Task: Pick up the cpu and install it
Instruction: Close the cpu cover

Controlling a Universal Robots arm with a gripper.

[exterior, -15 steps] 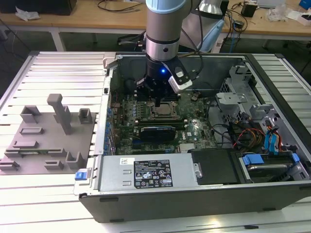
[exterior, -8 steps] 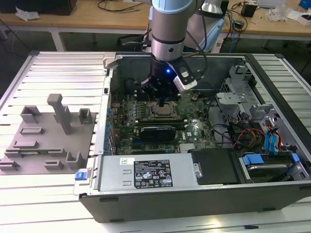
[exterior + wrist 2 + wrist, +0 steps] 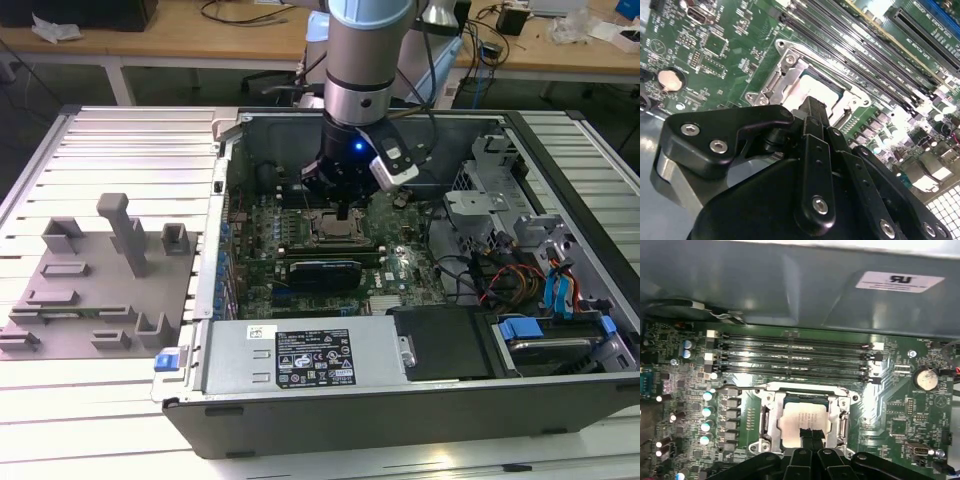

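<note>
Cpu (image 3: pixel 801 421), flat shiny silver-white square, thin dark rim, lying in metal socket frame (image 3: pixel 769 416) on green board (image 3: pixel 685 390), gripper (image 3: pixel 812 433) clenched empty just over it.

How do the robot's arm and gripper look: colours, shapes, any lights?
The arm is a thick round tube, grey-blue above a silver metal band. Near the wrist a small blue light glows beside a white-and-grey box. The gripper is matte black, built of flat rounded link bars joined with silver screws.
</note>
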